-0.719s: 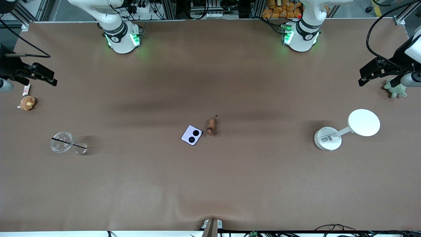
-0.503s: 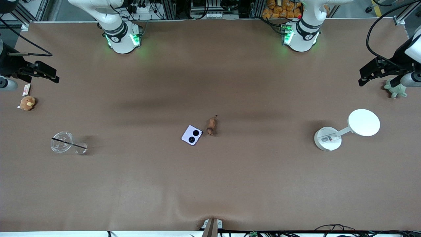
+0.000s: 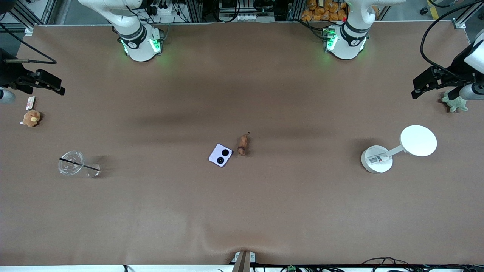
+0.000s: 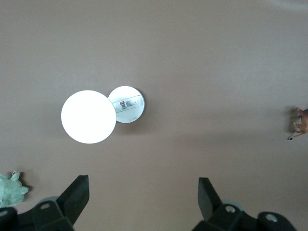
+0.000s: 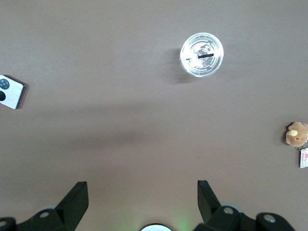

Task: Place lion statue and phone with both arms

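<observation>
The lavender phone (image 3: 220,155) lies flat at the table's middle, with the small brown lion statue (image 3: 242,144) beside it toward the left arm's end. My left gripper (image 3: 418,87) is open and empty, high over the table's edge at the left arm's end. My right gripper (image 3: 56,86) is open and empty, high over the right arm's end. The left wrist view shows its open gripper (image 4: 143,185) over bare table and the lion (image 4: 301,124) at the frame's edge. The right wrist view shows its open gripper (image 5: 142,187) and the phone (image 5: 10,91) at the frame's edge.
A white round-based stand with a disc top (image 3: 378,159) stands toward the left arm's end, with a green plush toy (image 3: 455,102) near that edge. A clear cup with a black straw (image 3: 72,163) and an orange-brown plush toy (image 3: 31,118) sit toward the right arm's end.
My right gripper has shifted slightly over its end of the table. The left gripper, the phone and the lion statue have not moved.
</observation>
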